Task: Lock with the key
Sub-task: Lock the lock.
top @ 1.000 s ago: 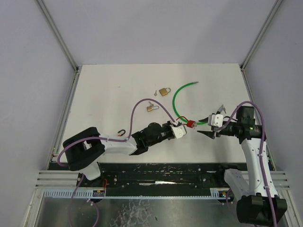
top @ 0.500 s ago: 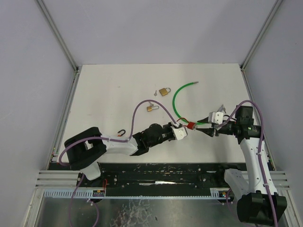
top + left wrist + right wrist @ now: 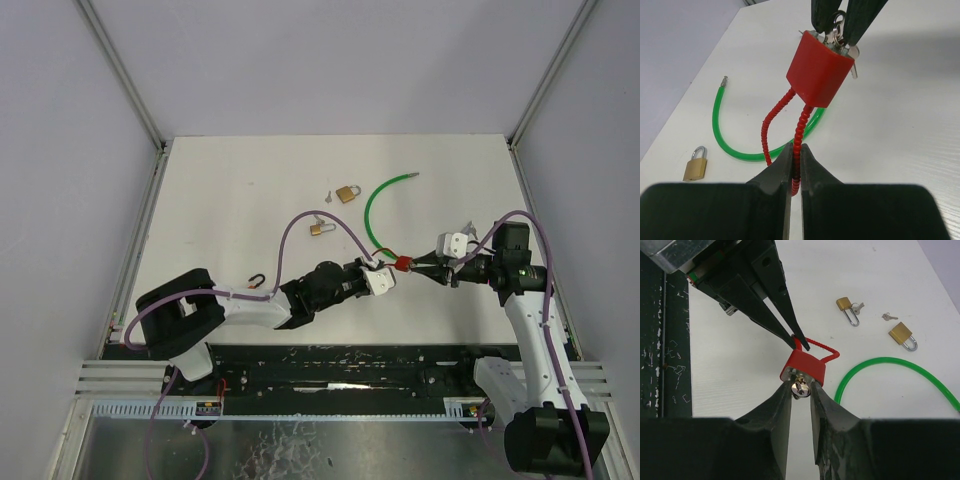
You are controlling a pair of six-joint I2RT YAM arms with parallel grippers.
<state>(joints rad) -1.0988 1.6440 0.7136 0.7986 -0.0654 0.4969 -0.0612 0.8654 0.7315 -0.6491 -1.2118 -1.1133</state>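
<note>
At centre: left end effector (image 3: 796, 159) clamps lock cable (image 3: 802, 121); right end effector (image 3: 801, 390) straddles key (image 3: 800, 386), grip unclear.

Robotics lab test cell. Evidence: a plain white surface (image 3: 250, 190) boxed in by blank grey panels (image 3: 330, 60) on aluminium posts (image 3: 120, 70). A left arm (image 3: 250, 305) and a right arm (image 3: 535, 330) are mounted at the near edge on a black rail (image 3: 340, 365). Purple cabling (image 3: 285, 240) runs exposed along the arms, with a slotted cable duct (image 3: 330, 408) below the rail. Objects read as test props: red lock (image 3: 403, 264), brass padlocks (image 3: 347, 193), green tube (image 3: 372, 210).
</note>
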